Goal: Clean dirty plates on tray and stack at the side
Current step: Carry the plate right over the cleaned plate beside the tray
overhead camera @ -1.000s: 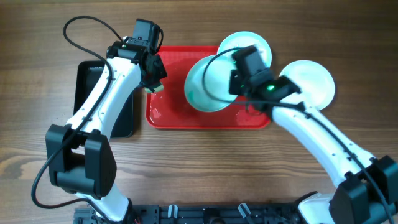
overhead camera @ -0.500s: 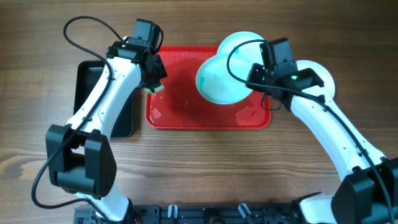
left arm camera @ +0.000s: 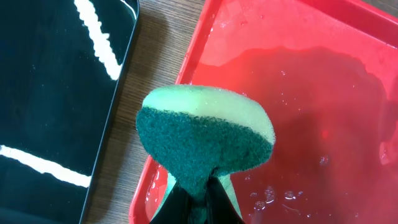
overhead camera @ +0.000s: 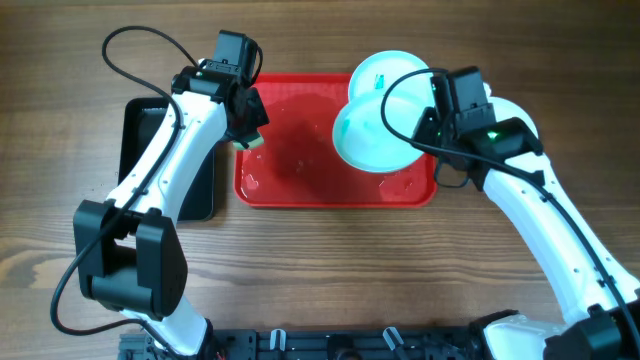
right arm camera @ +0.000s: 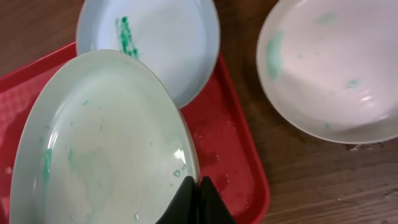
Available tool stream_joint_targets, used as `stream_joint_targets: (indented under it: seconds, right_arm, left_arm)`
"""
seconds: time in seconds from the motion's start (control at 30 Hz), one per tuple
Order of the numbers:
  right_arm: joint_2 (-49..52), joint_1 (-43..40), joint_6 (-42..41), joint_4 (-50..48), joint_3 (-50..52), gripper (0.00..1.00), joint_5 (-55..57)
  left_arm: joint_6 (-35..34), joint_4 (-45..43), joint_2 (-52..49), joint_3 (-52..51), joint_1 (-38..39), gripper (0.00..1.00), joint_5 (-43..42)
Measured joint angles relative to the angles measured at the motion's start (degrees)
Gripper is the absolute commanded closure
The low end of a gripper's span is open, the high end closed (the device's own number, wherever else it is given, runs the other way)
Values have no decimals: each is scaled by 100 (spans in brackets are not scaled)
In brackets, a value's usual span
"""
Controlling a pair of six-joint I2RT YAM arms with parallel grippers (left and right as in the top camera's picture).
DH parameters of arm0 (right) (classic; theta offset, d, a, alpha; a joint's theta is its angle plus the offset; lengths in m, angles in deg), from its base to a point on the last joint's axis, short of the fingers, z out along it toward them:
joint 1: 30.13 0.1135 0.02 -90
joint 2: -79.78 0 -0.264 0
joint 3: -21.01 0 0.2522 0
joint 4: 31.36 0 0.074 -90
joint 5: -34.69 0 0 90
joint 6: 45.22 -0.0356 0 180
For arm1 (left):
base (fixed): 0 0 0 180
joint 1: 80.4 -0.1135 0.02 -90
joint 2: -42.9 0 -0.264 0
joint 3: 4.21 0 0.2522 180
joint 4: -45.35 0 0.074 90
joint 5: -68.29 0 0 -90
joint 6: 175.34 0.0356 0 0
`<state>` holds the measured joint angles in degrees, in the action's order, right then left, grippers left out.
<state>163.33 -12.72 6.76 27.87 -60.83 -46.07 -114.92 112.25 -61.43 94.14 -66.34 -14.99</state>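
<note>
Grip: right gripper (right arm camera: 196,186) jaws pinched tight on near rim of pale aqua round plate (right arm camera: 106,143), which tilts away from them above large red plastic tray (right arm camera: 249,168). Carry level, clear tray rim, land centred on white round plate (right arm camera: 336,68) beside tray. Beyond, 1 green-streaked aqua plate (right arm camera: 149,37), possibly touching. Left gripper (left arm camera: 199,193) clamps green-yellow sponge (left arm camera: 205,137).

The white plate (right arm camera: 329,68) runs off the right wrist view, and the left arm (overhead camera: 165,160) partly hides the black tray (overhead camera: 197,190).
</note>
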Motion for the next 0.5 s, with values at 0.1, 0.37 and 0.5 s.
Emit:
stream_joint_targets:
  seconds: [0.1, 0.37, 0.5]
  right_arm:
    - [-179, -2, -133, 160, 0, 96, 315]
    - [-546, -358, -299, 509, 0, 96, 671]
    - [-619, -634, -317, 695, 0, 96, 761]
  left_arm:
    - [0, 2, 0, 0, 0, 96, -2]
    - [0, 2, 0, 0, 0, 96, -2]
    - [0, 2, 0, 0, 0, 96, 0]
